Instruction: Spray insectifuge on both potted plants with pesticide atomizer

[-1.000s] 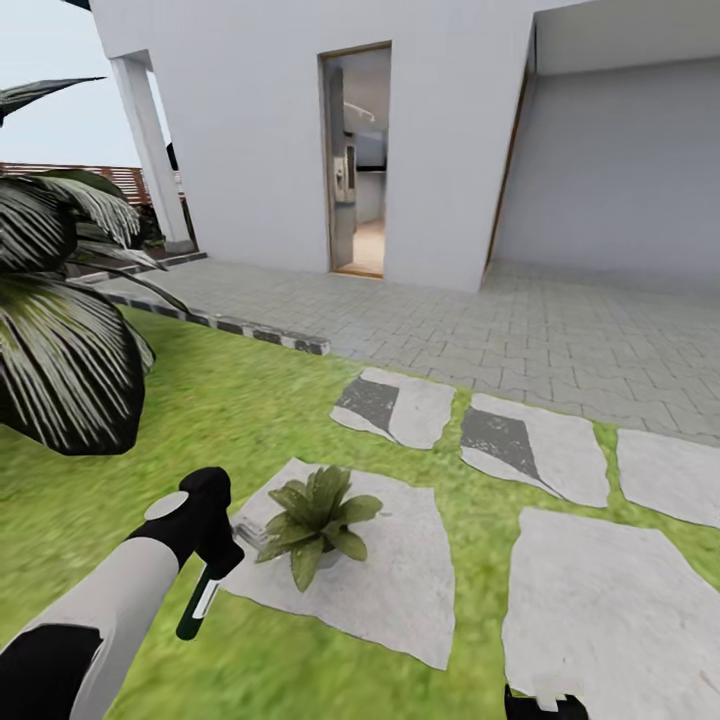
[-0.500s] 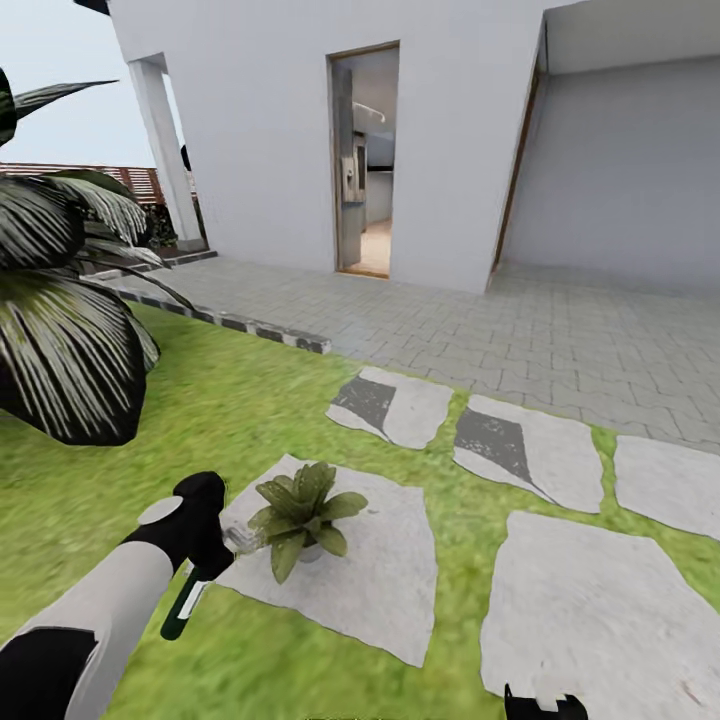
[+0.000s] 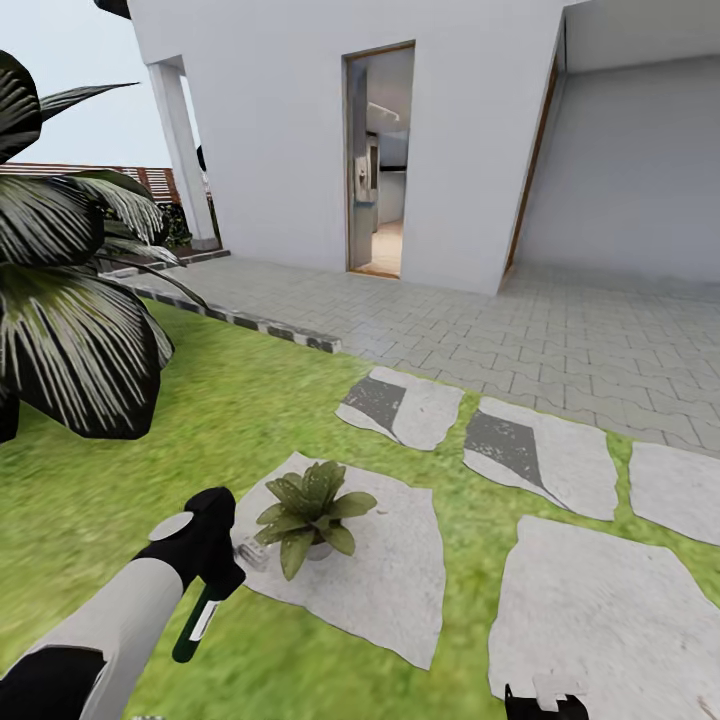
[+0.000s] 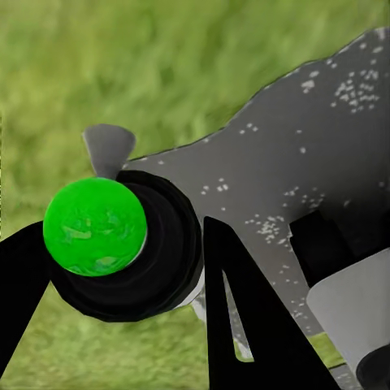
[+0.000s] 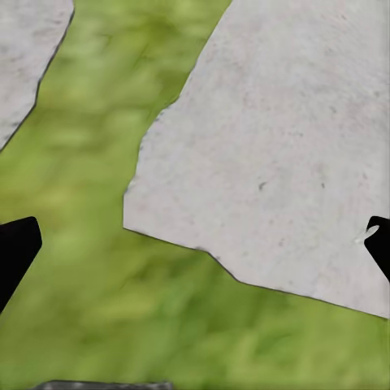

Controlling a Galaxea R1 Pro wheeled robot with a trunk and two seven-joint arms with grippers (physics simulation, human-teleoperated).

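1. Left gripper (image 3: 215,560) is clamped on the pesticide atomizer (image 3: 195,625); the bottle hangs over the grass (image 3: 230,410), its pale head just beside the potted plant (image 3: 310,510).
2. That potted plant sits on a grey stepping stone (image 3: 385,575).
3. Right gripper (image 5: 195,244): fingers spread wide, holding nothing, above grass and stone.

text: none legible | labels: white strip on pesticide atomizer (image 3: 203,620) blank at this size | brands: none | numbers: none | signs: none on house wall (image 3: 270,130) or stepping stones (image 3: 380,570)
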